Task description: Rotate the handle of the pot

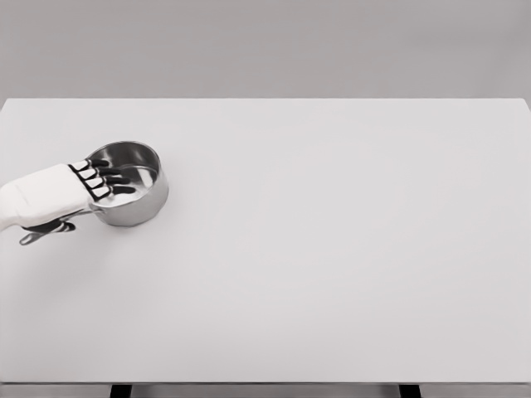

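Nearest the camera runs the front edge of the white table (332, 315), with two dark leg tops showing just beneath it at about five and seven o'clock. Its broad surface stretches away toward a plain grey wall.

Out at roughly nine o'clock from the table's middle, the left hand (70, 189) comes in from the left edge on its white arm. Its dark fingers (106, 177) lie fairly straight, only a little curled, reaching over the near rim and into the bowl of the steel saucepan (137, 186). Whether they press on the rim cannot be told.

Under the hand, the pot handle (46, 230) sticks out toward eight o'clock, mostly in view along the hand's lower edge, with the thumb close beside it.
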